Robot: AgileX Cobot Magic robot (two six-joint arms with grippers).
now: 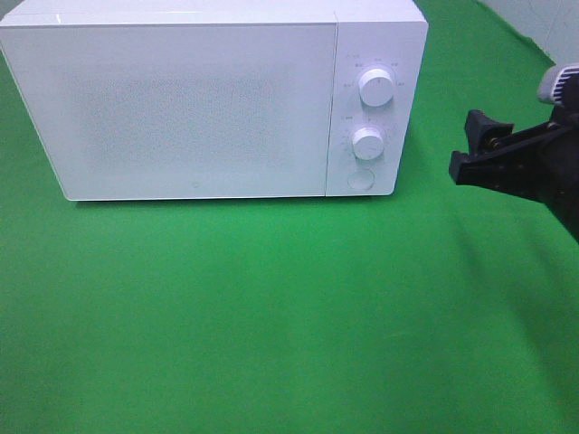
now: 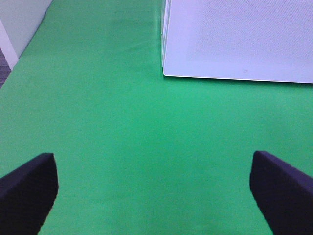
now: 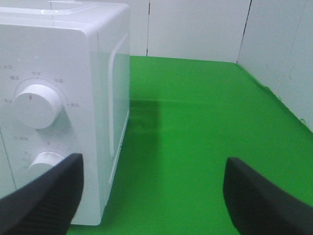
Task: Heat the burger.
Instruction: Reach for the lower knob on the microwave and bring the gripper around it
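Note:
The burger is out of view in every frame. A white microwave [image 1: 199, 99] stands at the back of the green table with its door shut. My right gripper [image 1: 466, 145] hovers open to the right of its control panel, nothing between the fingers. In the right wrist view the right gripper [image 3: 154, 196] faces the microwave's right front corner [image 3: 73, 73] and its two knobs. My left gripper [image 2: 155, 191] shows only in the left wrist view, open and empty over bare cloth, with the microwave's lower left corner [image 2: 234, 39] ahead of it.
The control panel carries an upper knob [image 1: 374, 88], a lower knob [image 1: 367, 143] and a round button [image 1: 361, 177]. Green cloth [image 1: 271, 307] covers the table in front of the microwave. White walls [image 3: 205, 29] close off the back and right side.

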